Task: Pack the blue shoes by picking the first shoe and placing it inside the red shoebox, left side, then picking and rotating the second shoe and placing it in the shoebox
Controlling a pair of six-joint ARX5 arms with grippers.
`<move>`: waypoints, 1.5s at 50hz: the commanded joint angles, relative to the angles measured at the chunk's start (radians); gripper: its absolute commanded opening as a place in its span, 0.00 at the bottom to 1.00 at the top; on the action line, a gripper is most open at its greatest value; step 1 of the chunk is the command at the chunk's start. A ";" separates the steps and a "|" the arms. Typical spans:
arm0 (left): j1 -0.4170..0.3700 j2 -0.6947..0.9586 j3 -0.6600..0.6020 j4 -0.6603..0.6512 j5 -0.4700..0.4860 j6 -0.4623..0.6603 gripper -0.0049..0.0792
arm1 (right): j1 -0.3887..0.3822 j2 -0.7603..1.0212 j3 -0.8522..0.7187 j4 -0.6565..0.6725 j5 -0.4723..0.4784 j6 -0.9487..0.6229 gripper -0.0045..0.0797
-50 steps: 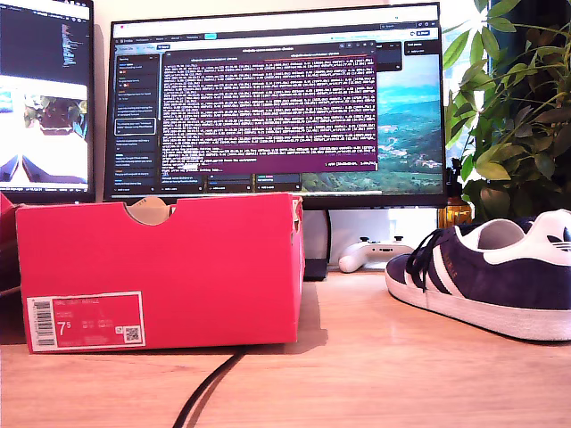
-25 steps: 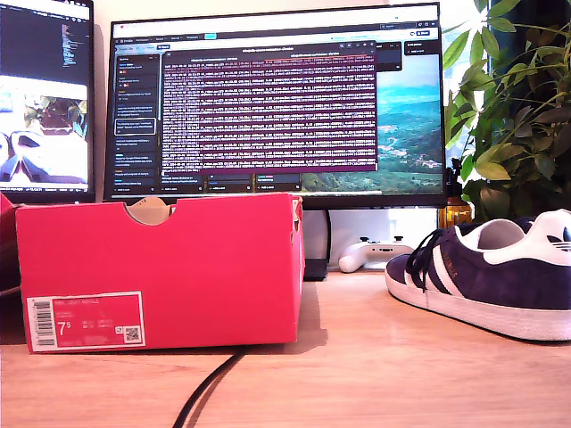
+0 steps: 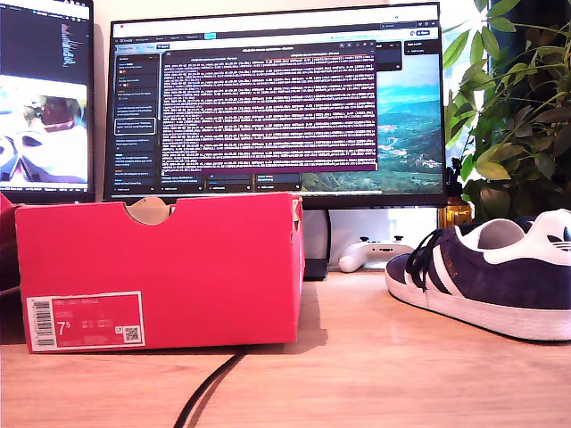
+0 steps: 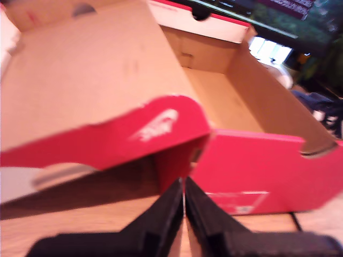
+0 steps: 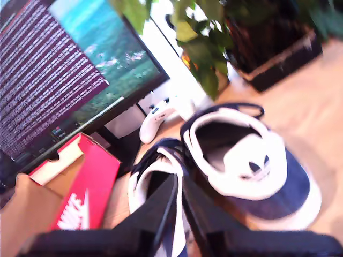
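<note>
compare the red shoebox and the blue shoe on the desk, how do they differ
The red shoebox is a pinkish-red rectangular carton with a white barcode label; the blue shoe is dark navy with white stripes and a white sole. The shoebox sits at the exterior view's left, the shoe at its right, cut off by the frame edge. The box rises taller than the shoe. Both rest on the wooden desk, in front of the monitor.

Wooden desk [image 3: 375, 357], two lit monitors [image 3: 277, 107] (terminal text), leafy plant [image 3: 513, 98] at exterior view's right.
</note>
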 commanded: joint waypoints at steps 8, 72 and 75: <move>-0.036 0.018 -0.032 -0.008 -0.035 -0.006 0.03 | 0.002 -0.006 -0.014 0.037 -0.155 0.091 0.04; -0.167 0.961 -0.031 0.930 -0.121 0.001 0.03 | 0.133 0.824 0.764 -0.692 -0.198 -0.378 0.06; -0.167 0.967 -0.031 0.932 -0.121 0.002 0.03 | 0.142 0.914 0.821 -0.717 -0.197 -0.394 0.09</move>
